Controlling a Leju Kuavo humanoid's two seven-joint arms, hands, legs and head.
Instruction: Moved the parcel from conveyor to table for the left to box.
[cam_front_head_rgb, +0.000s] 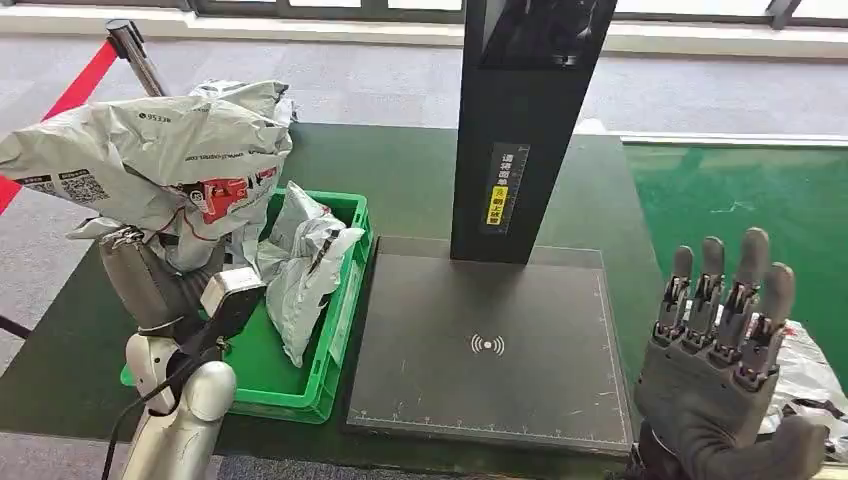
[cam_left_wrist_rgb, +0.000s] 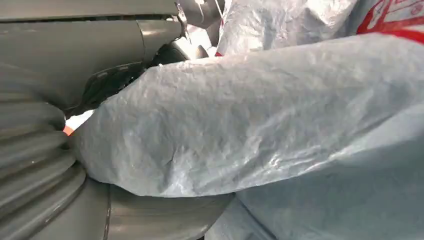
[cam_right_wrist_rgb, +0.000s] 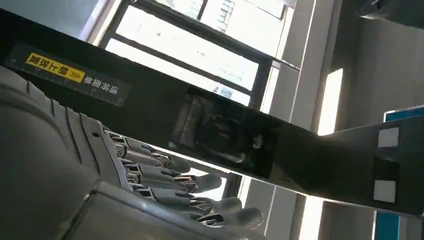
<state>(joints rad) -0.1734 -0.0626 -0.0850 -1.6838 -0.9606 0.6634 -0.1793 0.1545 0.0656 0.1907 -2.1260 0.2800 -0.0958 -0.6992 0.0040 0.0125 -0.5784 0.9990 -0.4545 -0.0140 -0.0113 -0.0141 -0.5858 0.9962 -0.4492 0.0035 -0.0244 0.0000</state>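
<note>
A crumpled grey parcel (cam_front_head_rgb: 150, 150) with a red-and-white label hangs above the left side of the green box (cam_front_head_rgb: 345, 310), gripped from below by my left hand (cam_front_head_rgb: 135, 265). In the left wrist view the parcel's (cam_left_wrist_rgb: 260, 115) plastic skin lies pressed against the hand (cam_left_wrist_rgb: 45, 165) and hides its fingers. My right hand (cam_front_head_rgb: 725, 360) is raised at the lower right with its fingers straight and spread, holding nothing. The right wrist view shows those fingers (cam_right_wrist_rgb: 195, 192) apart in front of the black scanner post (cam_right_wrist_rgb: 225, 130).
One more grey parcel lies inside the green box. A black scanner pad (cam_front_head_rgb: 490, 345) with a tall black post (cam_front_head_rgb: 520, 120) stands mid-table. Another parcel (cam_front_head_rgb: 810, 385) lies on the green conveyor (cam_front_head_rgb: 740, 210) behind my right hand. A red barrier rope (cam_front_head_rgb: 70, 100) runs at far left.
</note>
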